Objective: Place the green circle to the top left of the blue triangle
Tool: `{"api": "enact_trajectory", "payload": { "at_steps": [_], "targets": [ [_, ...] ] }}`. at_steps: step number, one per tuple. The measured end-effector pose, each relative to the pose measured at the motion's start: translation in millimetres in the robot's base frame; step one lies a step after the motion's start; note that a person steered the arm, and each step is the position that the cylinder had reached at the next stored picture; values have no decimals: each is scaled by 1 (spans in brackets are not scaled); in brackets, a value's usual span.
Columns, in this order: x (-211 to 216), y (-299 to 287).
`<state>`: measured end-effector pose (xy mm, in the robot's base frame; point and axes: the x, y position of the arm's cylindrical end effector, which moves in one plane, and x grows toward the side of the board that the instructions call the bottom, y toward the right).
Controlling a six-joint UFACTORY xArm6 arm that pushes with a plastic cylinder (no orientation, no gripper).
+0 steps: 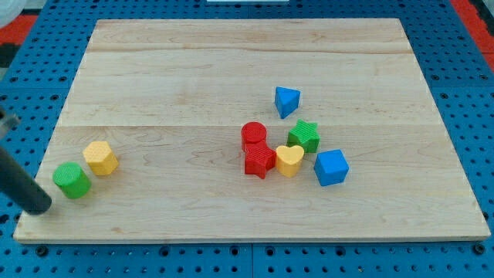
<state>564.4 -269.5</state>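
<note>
The green circle point(72, 180) sits near the board's bottom left corner, touching or nearly touching a yellow hexagon point(101, 157) to its upper right. The blue triangle point(286, 101) lies right of the board's middle, far from the green circle. My rod comes in from the view's left edge and my tip point(38, 206) rests just left of and below the green circle, close to it but with a small gap.
A cluster lies below the blue triangle: a red cylinder point(253, 135), a red star point(260, 161), a yellow heart point(289, 160), a green star point(305, 136) and a blue cube point(331, 167). The wooden board's point(231, 62) left edge runs near my tip.
</note>
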Motion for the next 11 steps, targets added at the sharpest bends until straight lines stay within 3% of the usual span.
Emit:
{"api": "enact_trajectory", "payload": {
  "at_steps": [2, 4, 6, 9, 10, 11],
  "targets": [
    [-23, 59],
    [-81, 120],
    [-101, 206],
    [-137, 168],
    [-159, 172],
    [-163, 214]
  ]
}}
